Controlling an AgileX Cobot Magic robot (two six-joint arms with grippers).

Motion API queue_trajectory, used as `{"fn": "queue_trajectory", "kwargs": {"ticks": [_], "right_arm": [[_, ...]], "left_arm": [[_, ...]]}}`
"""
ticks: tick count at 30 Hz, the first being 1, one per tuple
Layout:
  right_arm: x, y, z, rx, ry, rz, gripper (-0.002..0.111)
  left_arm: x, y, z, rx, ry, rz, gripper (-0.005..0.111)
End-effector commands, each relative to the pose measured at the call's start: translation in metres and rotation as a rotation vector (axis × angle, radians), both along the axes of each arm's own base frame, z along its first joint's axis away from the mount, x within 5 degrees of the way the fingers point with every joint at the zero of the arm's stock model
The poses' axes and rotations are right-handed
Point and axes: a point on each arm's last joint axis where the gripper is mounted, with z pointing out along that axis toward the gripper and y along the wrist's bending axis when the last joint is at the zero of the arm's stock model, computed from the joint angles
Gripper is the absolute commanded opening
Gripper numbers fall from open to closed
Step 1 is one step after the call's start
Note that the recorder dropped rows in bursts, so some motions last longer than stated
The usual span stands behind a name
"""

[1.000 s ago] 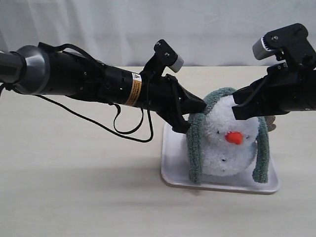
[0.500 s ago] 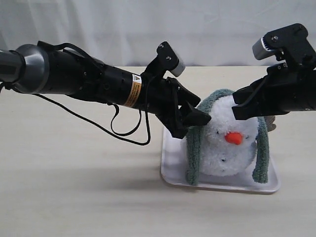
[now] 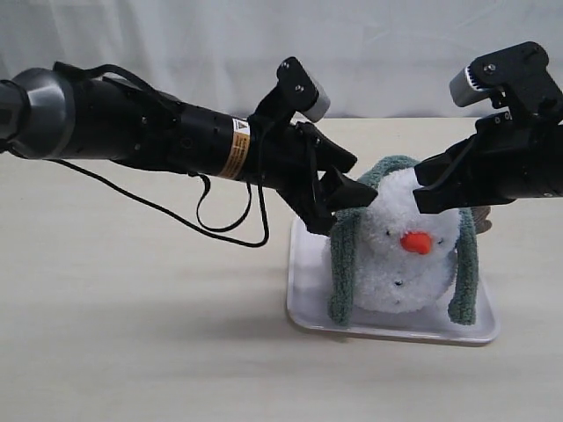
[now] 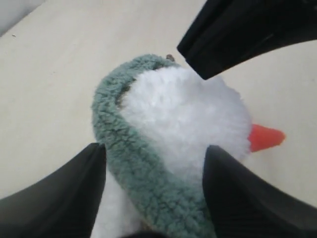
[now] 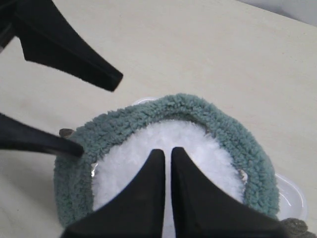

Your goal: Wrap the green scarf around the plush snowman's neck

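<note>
The left tool (image 3: 361, 185) is spread wide and holds nothing, its fingers set either side of the green scarf (image 3: 343, 264). The right tool (image 5: 167, 150) is shut and empty. The scarf is draped over the plush snowman (image 3: 396, 264), ends hanging. Being judged soft, light and limp, it is best pinched near an end.

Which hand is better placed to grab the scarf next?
Probably the left hand: it's open with the green scarf between its fingers. The right hand is shut above the plush snowman.
</note>
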Motion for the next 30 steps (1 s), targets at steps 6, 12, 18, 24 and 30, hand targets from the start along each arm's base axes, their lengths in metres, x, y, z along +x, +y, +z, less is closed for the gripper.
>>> {"fn": "queue_trajectory", "kwargs": {"ticks": [6,12,18,24,30], "right_arm": [[0.001,0.000,0.001,0.002,0.000,-0.001,0.004],[0.002,0.001,0.007,0.008,-0.004,0.014,0.004],[0.003,0.000,0.012,0.007,-0.039,0.000,0.004],[0.000,-0.005,0.028,-0.016,-0.145,-0.032,0.004],[-0.003,-0.013,0.049,0.005,-0.288,-0.125,0.004]], "left_arm": [[-0.004,0.019,0.045,-0.011,0.121,0.219,0.055],[-0.002,0.023,0.034,0.027,0.096,0.237,0.042],[0.024,0.049,0.038,0.113,-0.089,0.538,0.002],[0.037,0.089,0.042,0.316,-0.351,0.909,0.000],[0.040,0.143,0.036,0.681,-0.272,1.189,0.000]]}}
